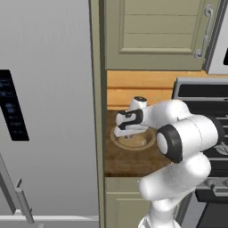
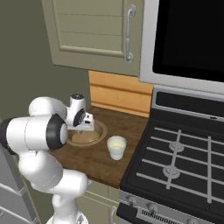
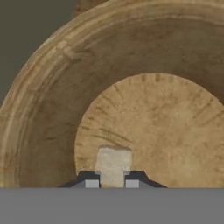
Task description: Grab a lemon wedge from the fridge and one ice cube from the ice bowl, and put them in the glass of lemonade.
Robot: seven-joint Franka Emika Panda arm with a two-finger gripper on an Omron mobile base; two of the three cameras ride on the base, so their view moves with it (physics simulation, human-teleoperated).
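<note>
Close under the hand camera, two small dark finger tips [image 3: 91,178] pinch a pale, blocky ice cube [image 3: 113,165] with a matte greyish face; the hand [image 3: 113,183] is nearly closed, clamped on the cube's two sides. Beneath the cube lies the ice bowl [image 3: 48,109], round and shallow, its tan wood marked with fine radial grain on the flat floor and darker rings up the sloped wall.

From the left base camera the hand [image 1: 129,130] sits low over the ice bowl [image 1: 147,141] on the dark brown wooden table [image 1: 129,162], with the smooth white arm [image 1: 187,138] bending above it. To the left stands the fridge [image 1: 49,111], a flat light-grey slab with a black panel and a bar handle low down.

From the right base camera the glass of lemonade [image 2: 116,147], a small whitish tapered cup of pale yellow liquid, stands just beside the ice bowl [image 2: 101,131]. A black stove [image 2: 183,162] with grey grates adjoins the table [image 2: 100,164], and olive panelled cabinets [image 2: 94,30] hang above.
</note>
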